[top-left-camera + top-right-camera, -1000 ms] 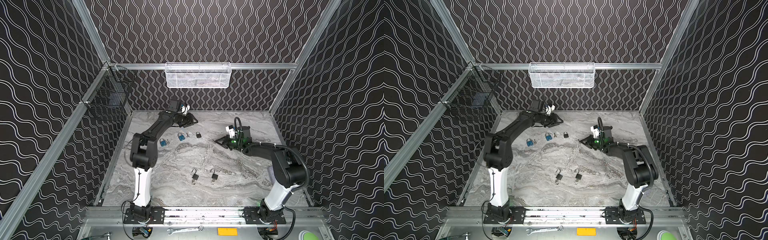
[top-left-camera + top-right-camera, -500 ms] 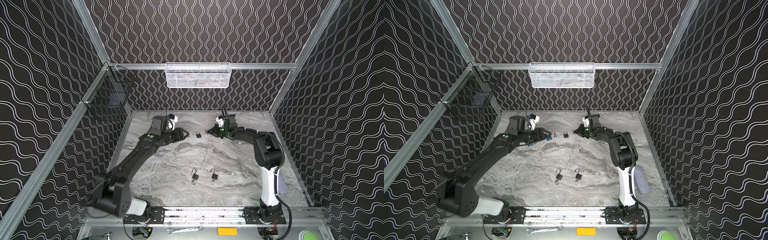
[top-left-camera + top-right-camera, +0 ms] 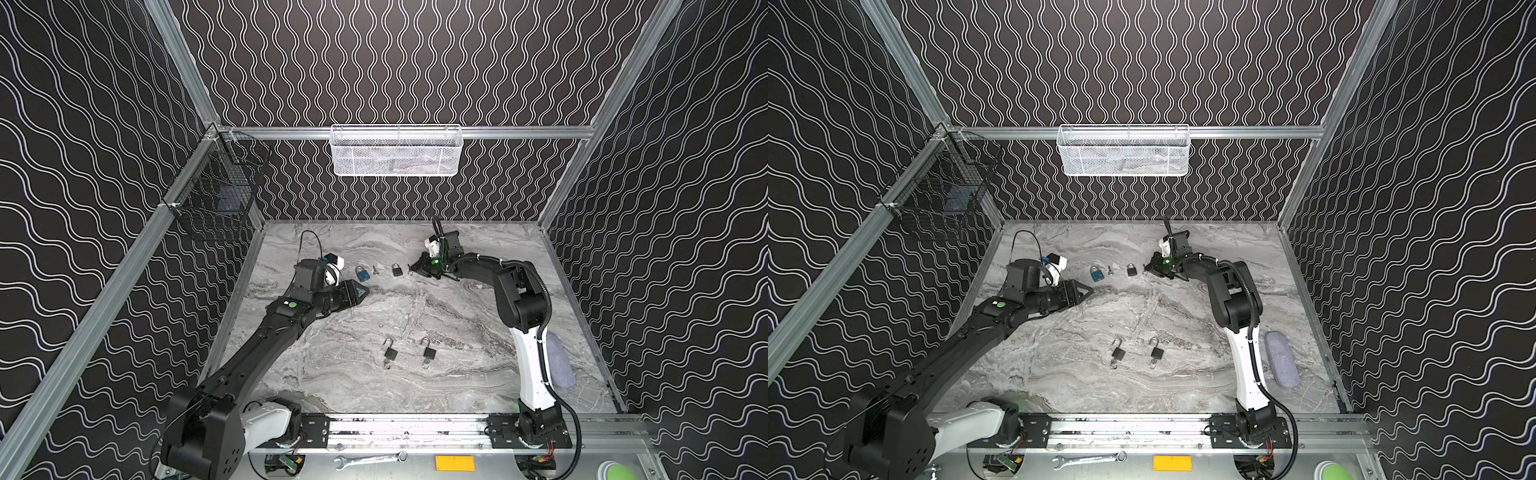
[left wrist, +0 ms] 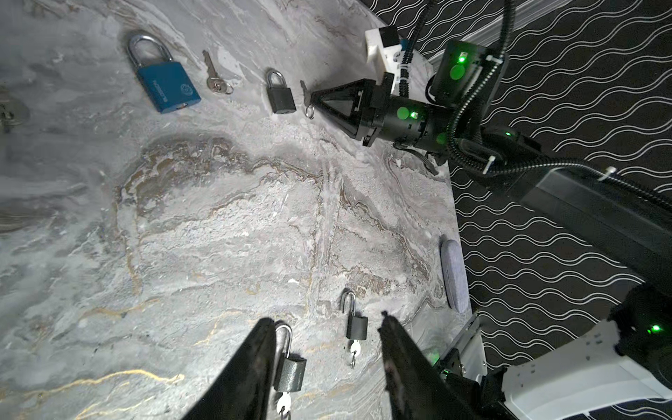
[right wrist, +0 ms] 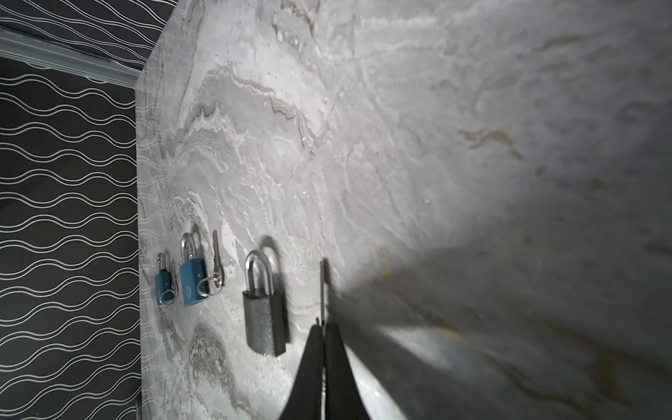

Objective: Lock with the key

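Observation:
A small black padlock [image 3: 397,270] [image 3: 1131,270] with its shackle down lies near the back of the marble table [image 3: 415,316]. My right gripper [image 3: 412,269] [image 3: 1147,269] is just right of it, shut on a thin key [image 5: 322,291] whose blade sticks out past the fingertips. In the right wrist view the padlock [image 5: 263,320] lies beside the gripper [image 5: 323,325], apart from the blade. The left wrist view shows the key [image 4: 305,95] at the right gripper's tip, a ring hanging below. My left gripper [image 3: 365,291] [image 4: 326,320] is open and empty, left of centre.
A blue padlock [image 3: 363,273] and a loose key [image 3: 375,271] lie left of the black one; a smaller blue padlock [image 5: 163,283] lies beyond. Two open black padlocks [image 3: 389,353] [image 3: 428,353] with keys lie mid-table. A grey pouch [image 3: 559,365] is at right. Baskets [image 3: 397,149] [image 3: 216,203] hang on the walls.
My left gripper has drawn back from the rear of the table toward the left middle and opened a little wider. My right gripper has moved back and left to the black padlock's side.

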You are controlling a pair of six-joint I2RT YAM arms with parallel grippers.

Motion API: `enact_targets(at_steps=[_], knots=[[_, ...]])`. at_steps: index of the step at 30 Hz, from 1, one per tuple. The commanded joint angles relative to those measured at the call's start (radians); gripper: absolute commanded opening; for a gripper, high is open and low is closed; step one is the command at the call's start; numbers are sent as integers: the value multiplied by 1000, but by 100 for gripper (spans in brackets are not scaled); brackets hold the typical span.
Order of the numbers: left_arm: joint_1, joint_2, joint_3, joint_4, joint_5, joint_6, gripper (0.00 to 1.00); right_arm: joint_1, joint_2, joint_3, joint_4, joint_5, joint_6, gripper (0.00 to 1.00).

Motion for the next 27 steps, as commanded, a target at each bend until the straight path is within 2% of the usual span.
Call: enact_targets(at_steps=[1,7,14,15,16,17,20,27], knots=[[-6,27,-14,55,19,-10,51,0,-17,-25,-20,16,5,22],[-58,77,4,4,1,38,52,-2,-40,-30,-38,30,-20,38],[-184,160,50,-116,-108,61,52,-4,-135,-57,-87,84,-59,56],[-200,173,52,-122,-120,59,53,-6,-159,-72,-94,95,-62,64],[-218,186,57,-137,-139,60,53,-6,-188,-90,-105,109,-67,80],[-233,199,62,-149,-153,60,53,-7,-215,-108,-112,118,-69,89],[-279,240,76,-188,-204,61,54,-6,-313,-185,-120,142,-80,99],[-394,306,87,-219,-245,43,56,-6,-549,-386,-161,224,-60,99]])
